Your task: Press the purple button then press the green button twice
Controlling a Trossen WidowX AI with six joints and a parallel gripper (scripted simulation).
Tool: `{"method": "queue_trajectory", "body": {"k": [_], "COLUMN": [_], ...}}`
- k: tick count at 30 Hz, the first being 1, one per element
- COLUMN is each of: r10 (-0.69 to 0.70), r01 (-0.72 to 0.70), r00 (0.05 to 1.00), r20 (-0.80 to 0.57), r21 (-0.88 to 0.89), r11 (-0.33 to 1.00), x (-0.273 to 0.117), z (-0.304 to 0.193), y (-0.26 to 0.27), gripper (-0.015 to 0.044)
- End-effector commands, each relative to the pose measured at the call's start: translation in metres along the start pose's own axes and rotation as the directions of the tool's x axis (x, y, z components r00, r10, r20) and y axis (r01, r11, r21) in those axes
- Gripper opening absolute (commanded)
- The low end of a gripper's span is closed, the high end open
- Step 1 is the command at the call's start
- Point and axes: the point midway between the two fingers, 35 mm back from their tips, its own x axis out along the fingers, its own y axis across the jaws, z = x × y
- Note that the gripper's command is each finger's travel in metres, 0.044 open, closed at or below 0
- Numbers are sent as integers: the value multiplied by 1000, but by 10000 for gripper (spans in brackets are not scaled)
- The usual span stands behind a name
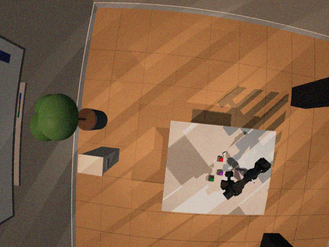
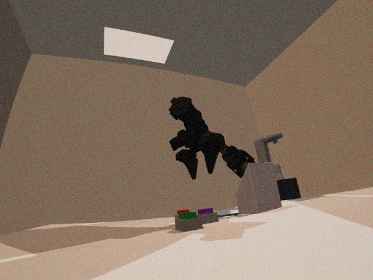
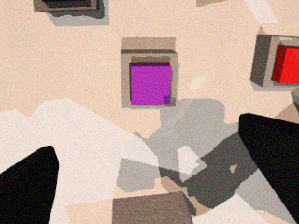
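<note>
The purple button [image 1: 220, 172] [image 2: 205, 211] [image 3: 150, 85] stands in a square grey housing, its cap raised. The green button [image 1: 211, 178] [image 2: 187, 215] stands beside it, also raised; in the wrist view a housing [image 3: 67, 7] is cut off at the top left edge, its cap too dark to name. My gripper [image 2: 201, 175] [image 3: 149, 140] is open and empty, fingers pointing down, well above the buttons. In the wrist view the purple button lies just beyond the line between the fingertips. No contact with any button shows.
A red button [image 1: 220, 159] [image 2: 182, 211] [image 3: 289, 65] stands near the purple one, toward the right finger in the wrist view. A grey-brown angular block [image 2: 260, 188] [image 3: 149, 210] stands on the pale table [image 1: 174, 196] near the arm. No loose coloured block is identifiable.
</note>
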Motion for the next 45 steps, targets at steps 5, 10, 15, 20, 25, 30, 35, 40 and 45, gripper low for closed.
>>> {"method": "queue_trajectory", "body": {"k": [5, 10, 15, 20, 25, 30, 35, 40, 45], "r10": [-11, -10, -14, -14, -14, -14, -14, -13, -13], "r01": [10, 9, 13, 13, 13, 13, 13, 12, 12], "r00": [1000, 1000, 1000, 1000, 1000, 1000, 1000, 1000, 1000], "r20": [6, 7, 7, 7, 7, 7, 7, 7, 7], "r21": [134, 134, 135, 135, 135, 135, 135, 135, 134], "r11": [991, 991, 991, 991, 991, 991, 991, 991, 991], "x": [5, 15, 66, 66, 66, 66, 68, 76, 84], "z": [-5, -4, -5, -5, -5, -5, -5, -5, -5], "y": [-10, -10, -11, -11, -11, -11, -11, -11, -12], "gripper": [400, 348, 216, 85, 20, 20, 20, 20, 20]}}
